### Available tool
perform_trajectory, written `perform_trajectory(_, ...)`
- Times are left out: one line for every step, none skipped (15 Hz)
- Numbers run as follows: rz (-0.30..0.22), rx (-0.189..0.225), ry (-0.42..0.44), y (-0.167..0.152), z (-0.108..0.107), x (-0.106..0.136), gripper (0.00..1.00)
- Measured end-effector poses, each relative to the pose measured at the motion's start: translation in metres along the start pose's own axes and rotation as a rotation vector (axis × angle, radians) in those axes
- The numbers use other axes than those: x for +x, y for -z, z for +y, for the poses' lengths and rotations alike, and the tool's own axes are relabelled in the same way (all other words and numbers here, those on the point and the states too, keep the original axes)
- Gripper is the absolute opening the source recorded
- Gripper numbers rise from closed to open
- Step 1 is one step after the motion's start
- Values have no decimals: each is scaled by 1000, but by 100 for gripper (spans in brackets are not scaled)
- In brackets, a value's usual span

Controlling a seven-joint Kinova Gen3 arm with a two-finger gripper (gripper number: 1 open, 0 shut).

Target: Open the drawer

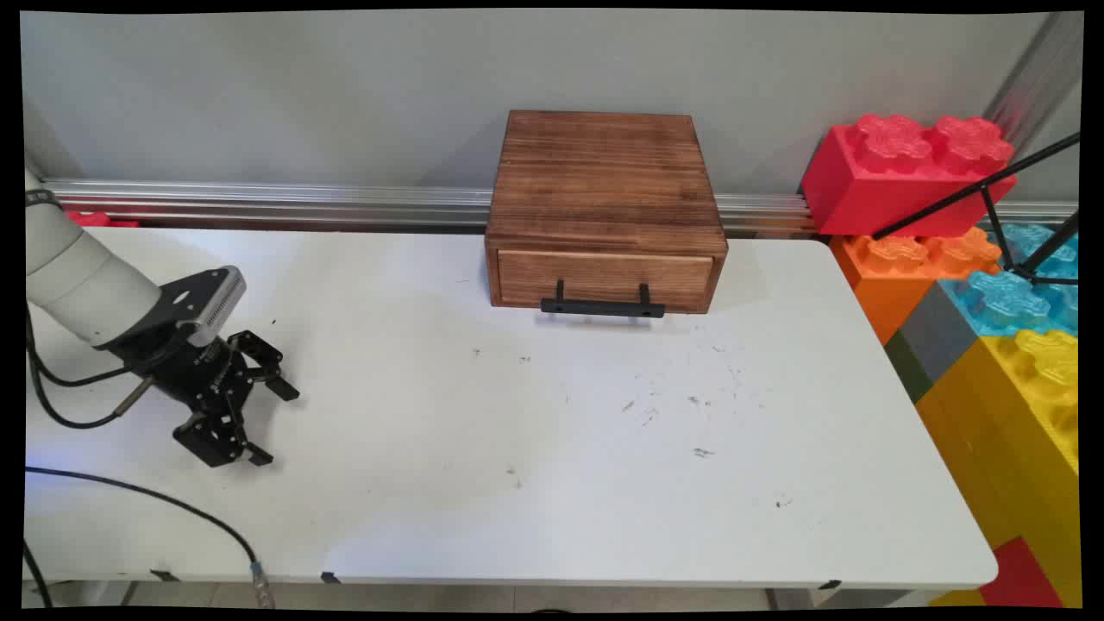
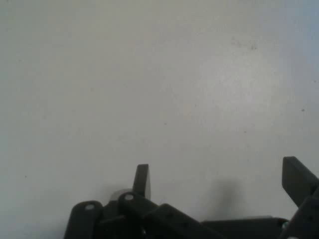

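- Wooden drawer box [image 1: 605, 211] sat at the back of the surface [image 1: 552, 448], against the wall, well apart from the tool [image 1: 266, 423] and off to the tool's far right in the main view.
- Tool hung low over the left part of the surface, pointing down and toward the right, its two fingers [image 1: 282, 388] spread wide with nothing between them.
- In the hand view the tool [image 2: 219, 181] showed one finger [image 2: 142, 180] near the middle of the bottom edge and the other at the lower right, clearly apart, with only bare white surface [image 2: 159, 89] ahead of them.
- Black cables [image 1: 69, 405] drooped from the arm beside the tool, and one cable ran across the near left of the surface and over its front edge.
- The box's drawer was closed, its black handle [image 1: 602, 305] facing the near side.
- Small dark scuff marks [image 1: 699, 405] speckled the surface in front of the box, between it and the near edge.
- Large toy bricks [image 1: 966, 259] in red, orange, blue and yellow were stacked past the right end of the surface, well away from the tool.
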Motion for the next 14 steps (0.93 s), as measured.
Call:
perform_trajectory(0,0,5,0,0,0,100)
perform_trajectory(1,0,9,0,0,-1,100)
perform_trajectory(1,0,13,-1,0,-1,100)
perform_trajectory(1,0,18,-1,0,-2,100)
perform_trajectory(0,0,22,-1,0,-2,100)
perform_trajectory(0,0,24,-1,0,-2,100)
perform_trajectory(-1,0,28,-1,0,-3,100)
perform_trajectory(-2,1,33,-1,0,-4,100)
perform_trajectory(-4,0,37,-1,0,-5,100)
perform_trajectory(-5,0,42,-1,0,-5,100)
perform_trajectory(-4,0,47,0,0,-6,100)
perform_trajectory(-1,1,54,0,-1,-6,100)
perform_trajectory(11,2,61,0,-1,-5,100)
perform_trajectory(32,4,69,0,-2,-1,100)
